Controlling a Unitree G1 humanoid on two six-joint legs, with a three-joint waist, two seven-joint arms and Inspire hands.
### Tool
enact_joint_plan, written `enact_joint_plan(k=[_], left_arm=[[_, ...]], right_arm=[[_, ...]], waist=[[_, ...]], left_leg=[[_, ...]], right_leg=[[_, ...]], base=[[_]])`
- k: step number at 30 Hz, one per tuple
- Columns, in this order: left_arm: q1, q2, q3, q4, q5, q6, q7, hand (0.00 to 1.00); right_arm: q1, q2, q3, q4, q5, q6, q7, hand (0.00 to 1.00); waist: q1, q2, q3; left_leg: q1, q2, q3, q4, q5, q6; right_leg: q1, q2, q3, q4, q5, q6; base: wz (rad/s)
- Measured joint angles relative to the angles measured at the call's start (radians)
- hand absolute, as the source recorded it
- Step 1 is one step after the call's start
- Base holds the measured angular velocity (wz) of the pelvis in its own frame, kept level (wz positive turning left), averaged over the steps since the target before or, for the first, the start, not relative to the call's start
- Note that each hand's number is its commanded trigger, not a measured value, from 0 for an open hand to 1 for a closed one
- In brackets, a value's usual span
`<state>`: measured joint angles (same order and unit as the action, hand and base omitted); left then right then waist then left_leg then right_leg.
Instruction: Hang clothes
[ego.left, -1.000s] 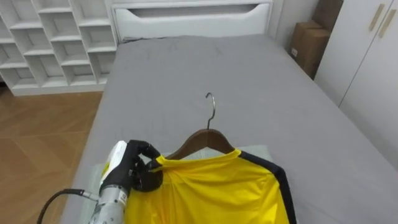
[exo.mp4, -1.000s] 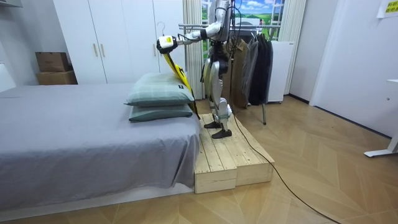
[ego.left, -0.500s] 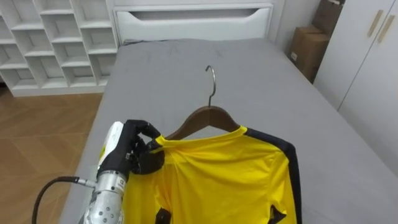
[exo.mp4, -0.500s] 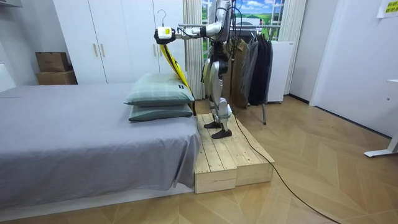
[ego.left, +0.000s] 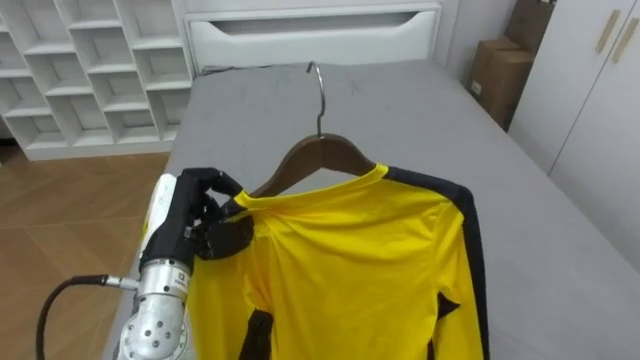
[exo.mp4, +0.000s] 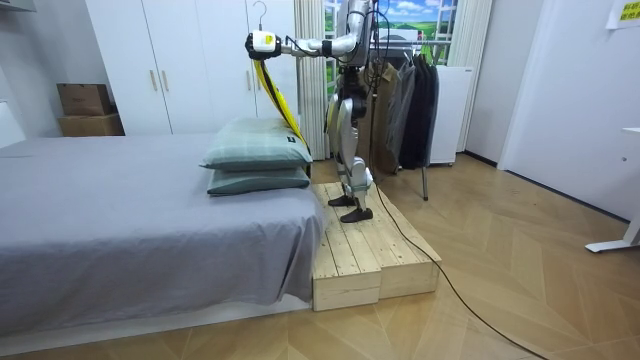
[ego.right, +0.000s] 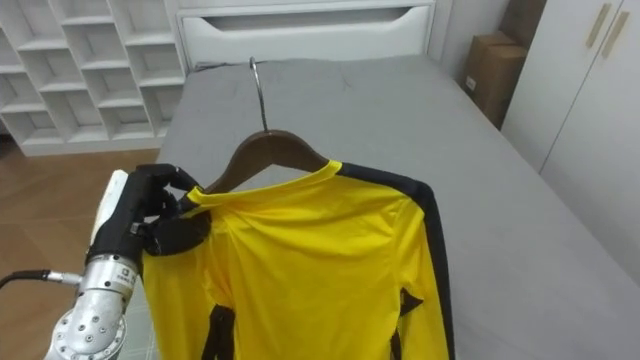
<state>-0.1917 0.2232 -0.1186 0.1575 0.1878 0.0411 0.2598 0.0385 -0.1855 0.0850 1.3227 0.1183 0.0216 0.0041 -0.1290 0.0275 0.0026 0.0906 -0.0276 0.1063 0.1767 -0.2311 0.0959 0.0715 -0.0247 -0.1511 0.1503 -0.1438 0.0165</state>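
I see my left hand curled round the shoulder of the yellow shirt, pinching the cloth and the wooden hanger together. The shirt hangs on the hanger in the air above the grey bed. In the room view the robot stands on a wooden platform beside the pillows, arm raised

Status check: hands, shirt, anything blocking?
Left hand shut on yellow shirt at wooden hanger end. Shirt on hanger, held above grey bed. Hook clear.
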Motion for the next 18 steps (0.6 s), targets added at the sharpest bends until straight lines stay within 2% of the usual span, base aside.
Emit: enact_joint_plan(k=[8, 14, 18], left_arm=[[0.015, 0.001, 0.002, -0.001, -0.001, 0.003, 0.0, 1.0], [0.015, 0.004, 0.0, -0.001, 0.001, 0.005, 0.044, 1.0], [0.038, 0.006, 0.001, -0.001, 0.001, 0.005, 0.064, 1.0]], right_arm=[[0.009, -0.003, -0.03, 0.001, -0.01, 0.002, 0.008, 0.0], [0.011, 0.007, -0.041, 0.0, -0.061, 0.003, -0.072, 0.0], [0.008, 0.011, -0.108, 0.0, -0.149, 0.003, -0.155, 0.0]], waist=[[-0.003, 0.001, 0.0004], [-0.004, 0.002, 0.0014], [-0.005, 0.002, 0.0008]], left_leg=[[0.008, 0.0, 0.004, -0.009, 0.0, -0.001], [0.007, 0.0, 0.004, -0.017, 0.0, -0.001], [0.012, 0.0, 0.006, -0.015, 0.001, -0.001]], right_leg=[[0.002, 0.001, 0.006, 0.0, 0.0, 0.0], [-0.002, 0.003, 0.009, -0.001, 0.0, 0.0], [0.0, 0.004, 0.012, 0.0, 0.0, 0.0]], base=[[0.0], [0.0], [0.0]])
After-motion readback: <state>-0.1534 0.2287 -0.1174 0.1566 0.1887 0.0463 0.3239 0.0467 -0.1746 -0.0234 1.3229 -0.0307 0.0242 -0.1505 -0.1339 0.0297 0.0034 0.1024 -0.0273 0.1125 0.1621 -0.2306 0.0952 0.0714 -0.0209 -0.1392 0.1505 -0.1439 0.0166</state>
